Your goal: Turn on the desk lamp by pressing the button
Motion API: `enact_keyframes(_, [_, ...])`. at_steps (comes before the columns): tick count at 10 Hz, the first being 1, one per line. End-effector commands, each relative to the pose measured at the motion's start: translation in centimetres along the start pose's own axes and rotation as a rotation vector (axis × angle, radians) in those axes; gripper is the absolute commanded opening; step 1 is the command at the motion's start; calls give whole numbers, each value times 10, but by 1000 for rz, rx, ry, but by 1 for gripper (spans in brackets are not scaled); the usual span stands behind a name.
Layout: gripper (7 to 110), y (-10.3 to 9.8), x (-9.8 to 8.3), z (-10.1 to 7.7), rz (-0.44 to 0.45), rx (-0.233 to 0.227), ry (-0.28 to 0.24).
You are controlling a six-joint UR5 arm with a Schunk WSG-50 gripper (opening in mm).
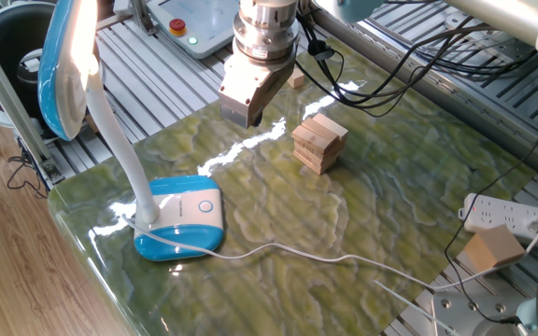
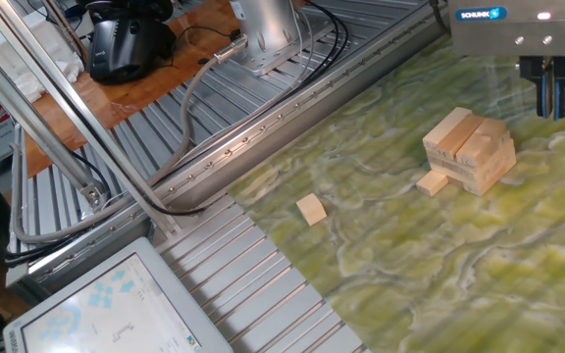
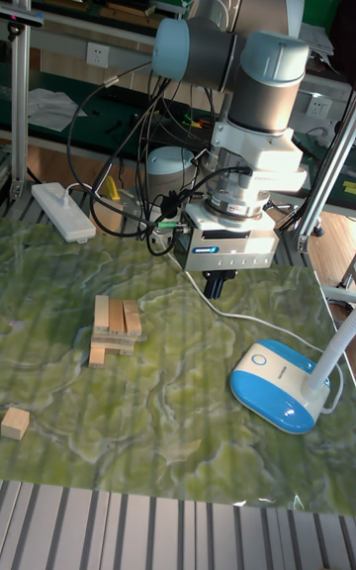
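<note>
gripper point(image 2: 553, 98): hangs above the green mat, near the block stack, well apart from the lamp base; fingers point(image 2: 543, 90) look nearly together, but no view settles it, so cannot tell
desk lamp point(image 1: 179, 217): base near the mat's corner, gooseneck rising to the blue-rimmed head at upper left
button point(image 1: 205, 207): on the base's white top panel, untouched
wooden block stack point(image 1: 318, 142): mid-mat, between gripper and cables
loose block point(image 2: 311, 209): alone near the mat edge
power strip point(image 3: 62, 211): off the mat
</note>
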State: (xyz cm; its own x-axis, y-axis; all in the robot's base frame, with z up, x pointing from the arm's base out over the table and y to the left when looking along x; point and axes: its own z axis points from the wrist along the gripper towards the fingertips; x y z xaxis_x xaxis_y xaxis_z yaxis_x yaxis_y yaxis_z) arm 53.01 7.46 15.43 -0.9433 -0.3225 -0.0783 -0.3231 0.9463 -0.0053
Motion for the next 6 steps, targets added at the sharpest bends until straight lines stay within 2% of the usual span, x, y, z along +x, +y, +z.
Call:
enact_keyframes(1, [7, 3, -2, 0, 26, -18, -4])
enact_keyframes(6, [7, -1, -1, -1, 56, -8, -5])
